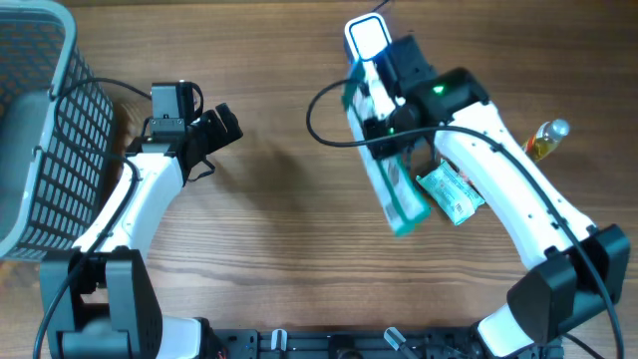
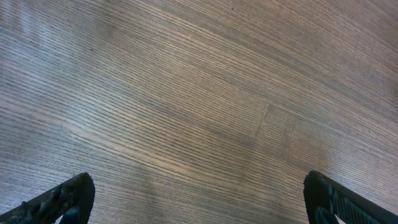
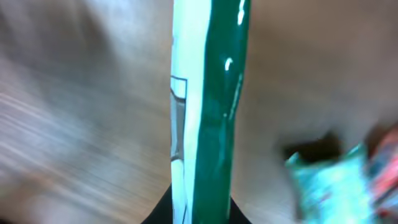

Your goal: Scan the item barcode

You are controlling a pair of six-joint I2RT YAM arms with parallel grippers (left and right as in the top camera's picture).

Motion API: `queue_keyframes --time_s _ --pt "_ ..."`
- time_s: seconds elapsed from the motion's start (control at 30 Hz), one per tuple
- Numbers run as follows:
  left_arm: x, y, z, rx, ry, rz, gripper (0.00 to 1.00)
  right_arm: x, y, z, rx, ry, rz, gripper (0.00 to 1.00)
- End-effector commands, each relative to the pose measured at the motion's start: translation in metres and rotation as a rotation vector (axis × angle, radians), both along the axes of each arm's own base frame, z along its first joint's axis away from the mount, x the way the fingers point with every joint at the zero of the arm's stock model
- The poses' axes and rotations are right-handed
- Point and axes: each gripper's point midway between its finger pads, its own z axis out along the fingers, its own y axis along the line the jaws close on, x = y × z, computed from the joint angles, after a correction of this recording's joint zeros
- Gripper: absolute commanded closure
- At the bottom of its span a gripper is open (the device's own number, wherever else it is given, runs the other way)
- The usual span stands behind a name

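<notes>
The item is a long green-and-white box [image 1: 391, 184], lying slantwise over the table right of centre. My right gripper [image 1: 384, 128] is shut on it near its middle. In the right wrist view the box [image 3: 211, 106] runs edge-on straight out from between the dark fingers of the right gripper [image 3: 202, 214], blurred; I cannot make out a barcode. A white device with a lit face [image 1: 367, 38] sits just beyond the box's far end. My left gripper [image 1: 214, 135] hovers open and empty at the left; its view shows the left gripper [image 2: 199, 199] spread wide over bare wood.
A teal snack packet [image 1: 451, 191] lies beside the box's near end, blurred in the wrist view as the teal packet [image 3: 329, 180]. A small yellow bottle [image 1: 546, 140] lies at the right edge. A grey wire basket [image 1: 40, 120] fills the far left.
</notes>
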Motion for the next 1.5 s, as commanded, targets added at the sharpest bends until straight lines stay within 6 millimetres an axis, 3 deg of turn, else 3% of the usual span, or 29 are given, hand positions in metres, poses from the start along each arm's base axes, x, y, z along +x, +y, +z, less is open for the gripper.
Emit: queue_keyframes --time_s 0.0,0.1,0.17,0.23,0.4,0.53,0.67,0.8,0.83,1.0,1.07,1.1,1.47 --pt "0.0 0.003 0.002 0.01 -0.006 0.002 0.0 -0.016 0.005 -0.029 0.05 0.117 -0.131 0.88" --pt "0.0 0.003 0.002 0.01 -0.007 0.002 0.0 -0.015 0.0 -0.045 0.029 0.11 -0.164 0.86" --pt "0.0 0.003 0.002 0.01 -0.006 0.002 0.0 -0.01 -0.007 -0.052 -0.006 0.082 -0.179 0.75" --pt "0.0 0.003 0.002 0.01 -0.006 0.002 0.0 -0.009 -0.011 -0.056 -0.025 0.067 -0.184 0.56" --pt "0.0 0.003 0.002 0.01 -0.007 0.002 0.0 -0.006 -0.012 -0.065 -0.028 0.049 -0.182 0.55" --pt "0.0 0.003 0.002 0.01 -0.007 0.002 0.0 0.011 -0.031 -0.072 -0.13 -0.047 -0.244 0.51" --pt "0.0 0.003 0.002 0.01 -0.007 0.002 0.0 -0.014 -0.017 -0.098 -0.039 0.067 -0.214 0.64" --pt "0.0 0.003 0.002 0.01 -0.007 0.002 0.0 -0.024 -0.025 -0.113 -0.066 0.087 -0.236 0.63" --pt "0.0 0.003 0.002 0.01 -0.006 0.002 0.0 -0.022 -0.023 -0.111 -0.059 0.081 -0.229 0.63" --pt "0.0 0.003 0.002 0.01 -0.006 0.002 0.0 0.022 -0.022 -0.017 0.046 -0.103 -0.252 0.52" --pt "0.0 0.003 0.002 0.01 -0.006 0.002 0.0 0.031 -0.031 0.006 0.08 -0.164 -0.286 0.2" --pt "0.0 0.003 0.002 0.01 -0.006 0.002 0.0 0.032 -0.035 0.01 0.085 -0.174 -0.296 0.0" --pt "0.0 0.003 0.002 0.01 -0.006 0.002 0.0 0.033 -0.035 0.007 0.082 -0.17 -0.297 0.0"
